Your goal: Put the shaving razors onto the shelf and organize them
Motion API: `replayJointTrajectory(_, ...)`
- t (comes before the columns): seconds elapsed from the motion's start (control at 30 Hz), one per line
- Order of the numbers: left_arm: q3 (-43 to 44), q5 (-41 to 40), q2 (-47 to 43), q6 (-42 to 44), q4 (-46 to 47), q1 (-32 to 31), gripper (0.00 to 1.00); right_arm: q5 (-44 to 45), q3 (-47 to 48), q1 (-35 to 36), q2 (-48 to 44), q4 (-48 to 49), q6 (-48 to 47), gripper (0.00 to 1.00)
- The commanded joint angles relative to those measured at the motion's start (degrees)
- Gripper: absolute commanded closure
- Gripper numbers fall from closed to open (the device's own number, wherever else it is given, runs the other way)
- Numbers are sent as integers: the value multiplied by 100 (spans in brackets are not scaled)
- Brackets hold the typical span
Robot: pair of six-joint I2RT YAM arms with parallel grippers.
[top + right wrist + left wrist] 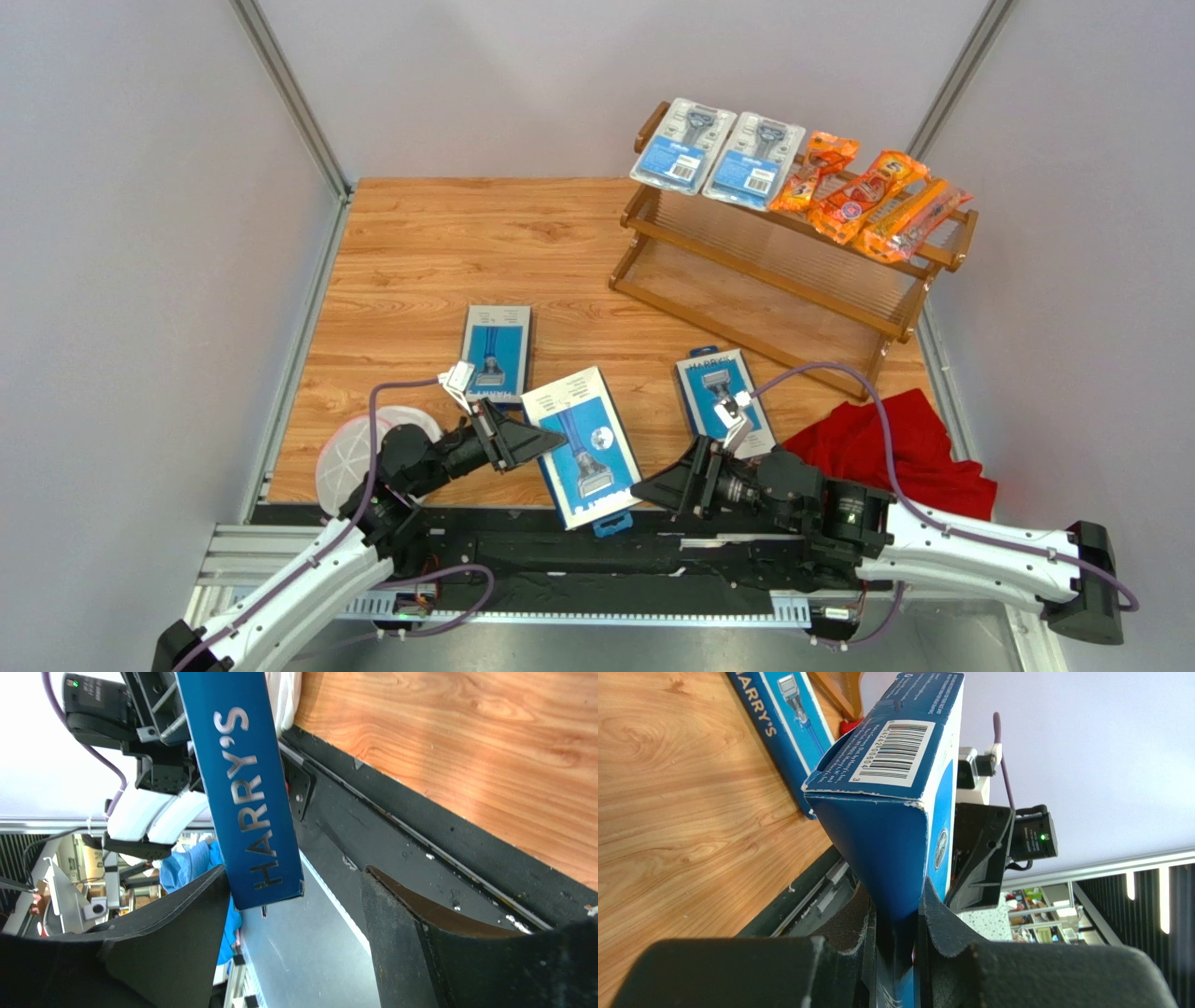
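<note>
The left gripper (898, 906) clamps one long side of a blue box (899, 812), its two black fingers (850, 931) pressed flat against the box's broad faces. The box is held roughly flat between them, barcode end away from the wrist. From above, this box hangs over the table's (421, 252) near edge, between the two arms.

The right gripper (296, 873) is spread wide. The box's narrow side, lettered HARRY'S, reaches into the gap close to one finger (175, 938) and well apart from the other. Whether it touches the near finger cannot be told. Nothing is clasped.

The shelf (786, 266) stands at the table's far right corner. Its upper tier holds two blister packs (683, 144) (753, 158) side by side at the left end. Three orange bags (814, 171) (870, 193) (919, 217) lie crowded together at the right end. No packs show on the lower tier.

A second box (497, 350) lies flat on the table just beyond the left gripper. A third box (723, 396) lies flat beyond the right gripper, beside a crumpled red cloth (898, 441). A white disc (358, 455) sits at the near left, partly behind the left arm.

The boxes are flat, glossy blue card with a razor pictured on the face. The held box's corner edge is scuffed white. The shelf is brown wood with thin slats and rounded rails, and the table has a wood-grain top.
</note>
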Motion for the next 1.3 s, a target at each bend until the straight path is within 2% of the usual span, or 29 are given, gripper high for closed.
replayJointTrajectory(0.0, 132, 272, 16, -102, 575, 16, 100, 306, -36, 27, -78, 480, -118, 33)
replayJointTrajectory(0.17, 97, 264, 42, -155, 706, 8, 100, 60, 8, 35, 203, 831, -206, 44)
replayJointTrajectory(0.43, 106, 141, 112, -181, 724, 16, 100, -213, 69, 35, 555, 1086, -267, 54)
replayJointTrajectory(0.7, 141, -131, 139, -129, 610, 8, 100, -275, 17, 44, 406, 954, -268, 82)
replayJointTrajectory(0.73, 184, -149, 147, -93, 497, 8, 100, -266, 17, 44, 380, 911, -276, 90)
replayJointTrajectory(0.8, 324, -141, 165, 46, 330, 8, 98, -257, -10, 44, 344, 893, -250, 99)
replayJointTrajectory(0.87, 439, -123, 182, 283, -48, 16, 89, -231, -18, 44, 327, 840, -224, 100)
replayJointTrajectory(0.9, 562, -97, 183, 372, -188, 8, 74, -205, -36, 36, 318, 814, -180, 100)
replayJointTrajectory(1.0, 860, -97, 165, 785, -909, 8, 52, -152, -62, 44, 309, 726, -136, 100)
replayJointTrajectory(1.13, 1291, -237, 104, 1347, -2294, 16, 42, -90, -89, 44, 309, 638, -66, 100)
replayJointTrajectory(1.17, 1371, -281, 95, 1583, -2543, 8, 29, -90, -97, 44, 300, 638, -57, 100)
replayJointTrajectory(1.2, 1572, -420, 95, 1699, -2798, 8, 8, -73, -106, 44, 309, 638, -48, 100)
replayJointTrajectory(1.23, 1678, -518, 86, 1796, -3322, 16, 1, -64, -124, 44, 292, 620, -13, 100)
replayJointTrajectory(1.27, 1783, -623, 95, 1988, -3597, 8, 1, -46, -141, 44, 300, 611, -4, 100)
